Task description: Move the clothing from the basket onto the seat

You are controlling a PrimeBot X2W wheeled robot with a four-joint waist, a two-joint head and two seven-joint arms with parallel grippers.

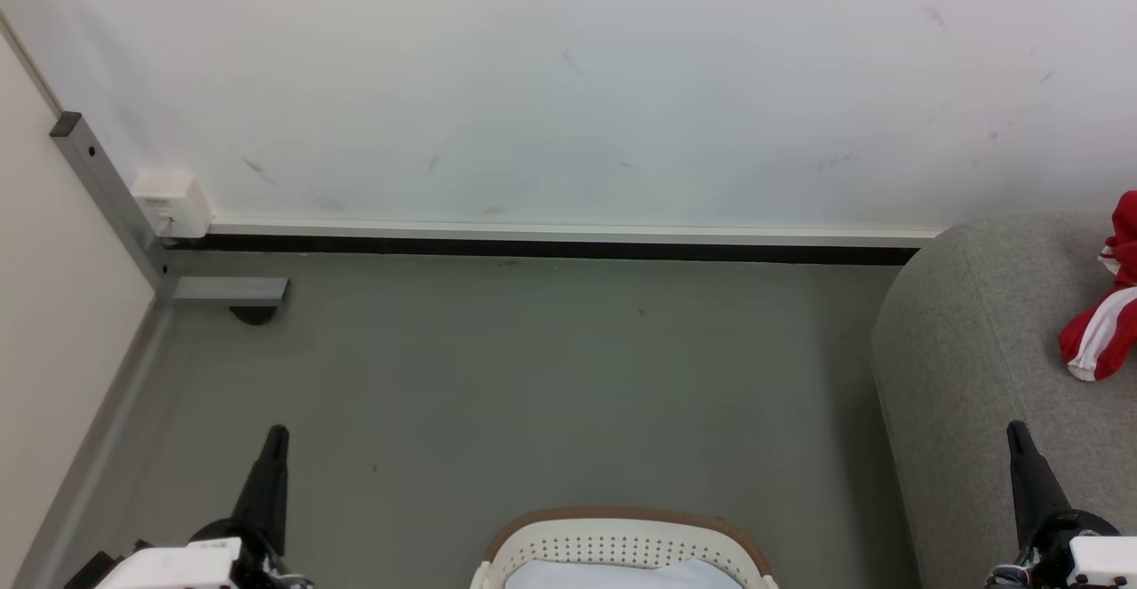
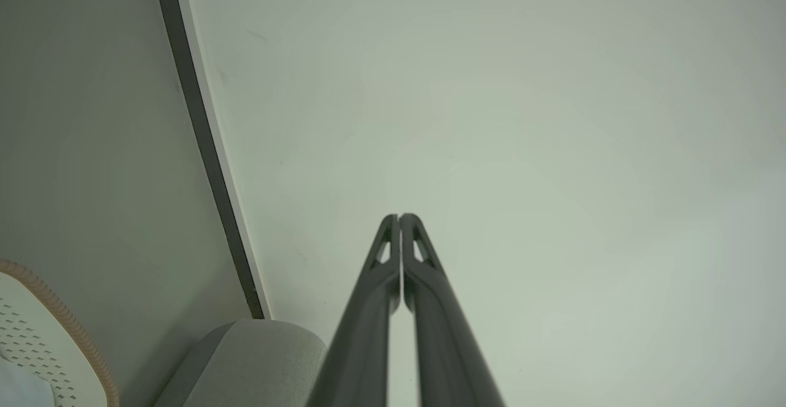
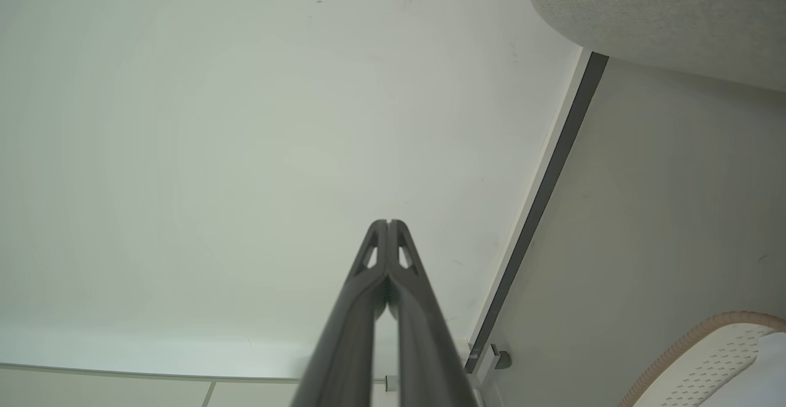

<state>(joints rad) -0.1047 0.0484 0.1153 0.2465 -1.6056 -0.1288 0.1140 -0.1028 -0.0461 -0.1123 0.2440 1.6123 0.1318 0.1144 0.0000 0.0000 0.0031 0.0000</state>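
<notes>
Something pale is showing in the basket; the clothing is lying on the seat; left hand and right hand are hanging clenched, empty.

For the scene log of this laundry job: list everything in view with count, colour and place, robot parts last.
garment: one, red with white stripes, on the sofa at far right, cut off by the picture's edge
sofa: one, light grey, right side, against the wall
laundry basket: one, white perforated with tan rim, bottom centre, on the floor
pale item: one, bluish white, inside the basket; cannot tell what it is
wall box: one, white, low on the wall at left
metal post: one, grey, left corner
skirting strip: one, white over black, along the wall's foot
floor: grey-green
wall: white, scuffed
left gripper: one, dark, lower left, shut, empty
right gripper: one, dark, lower right, shut, empty
</notes>
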